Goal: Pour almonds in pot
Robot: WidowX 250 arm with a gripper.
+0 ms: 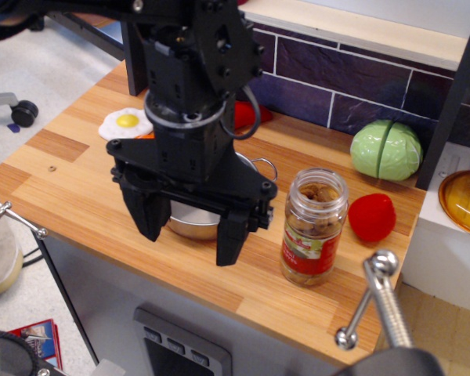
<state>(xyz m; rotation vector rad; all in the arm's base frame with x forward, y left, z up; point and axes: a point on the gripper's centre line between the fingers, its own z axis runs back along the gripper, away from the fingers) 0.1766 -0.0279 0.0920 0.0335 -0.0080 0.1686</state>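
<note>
The clear plastic jar point(314, 227) with a red-and-green label stands upright and uncapped on the wooden counter, with brown almonds point(319, 193) showing inside. The shiny steel pot point(194, 221) sits to its left, mostly hidden behind my gripper; one wire loop handle point(265, 166) shows at its right. My black gripper point(189, 235) hangs open and empty in front of and above the pot, to the left of the jar, fingers pointing down.
A red toy tomato point(372, 216) lies right of the jar. A green toy cabbage point(386, 150) sits behind it. A toy fried egg point(126, 123) lies at the back left. An orange-lidded pot point(465, 200) stands at the far right. A metal clamp point(376, 301) is in the foreground, nearer the camera than the counter.
</note>
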